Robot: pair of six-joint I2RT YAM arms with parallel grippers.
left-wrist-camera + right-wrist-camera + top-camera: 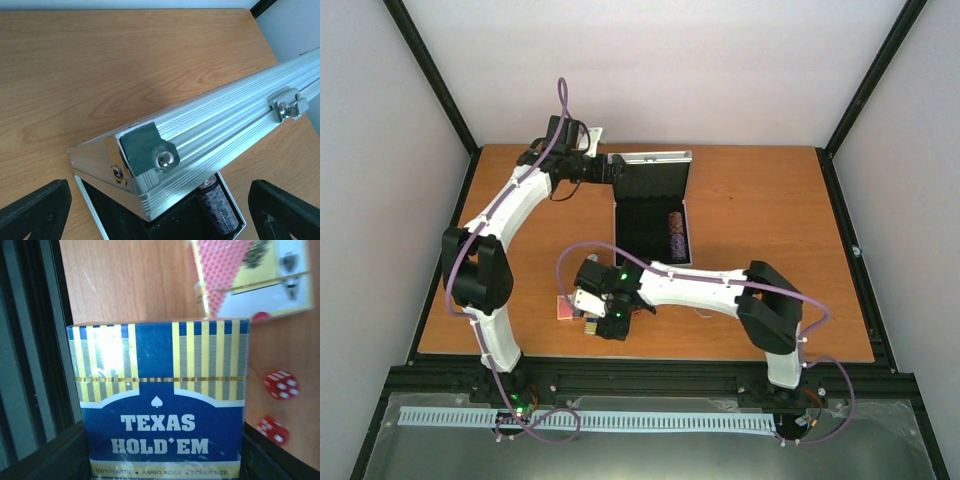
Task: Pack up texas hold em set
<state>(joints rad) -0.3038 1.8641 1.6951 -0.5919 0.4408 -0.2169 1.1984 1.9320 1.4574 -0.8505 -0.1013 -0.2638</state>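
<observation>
Tool on right arm [165, 460] clamps blue card deck [160, 390] (left tool [160, 215] gapes over case [210, 125]).

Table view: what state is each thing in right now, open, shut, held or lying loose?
left tool: open, by the lid's corner, not clamping it.
right tool: shut on the blue card box.
case: open, lid raised.
chip stack: lying on its side inside the case.
red card box: lying on the table, untouched.
red dice: two, loose on the table.
</observation>
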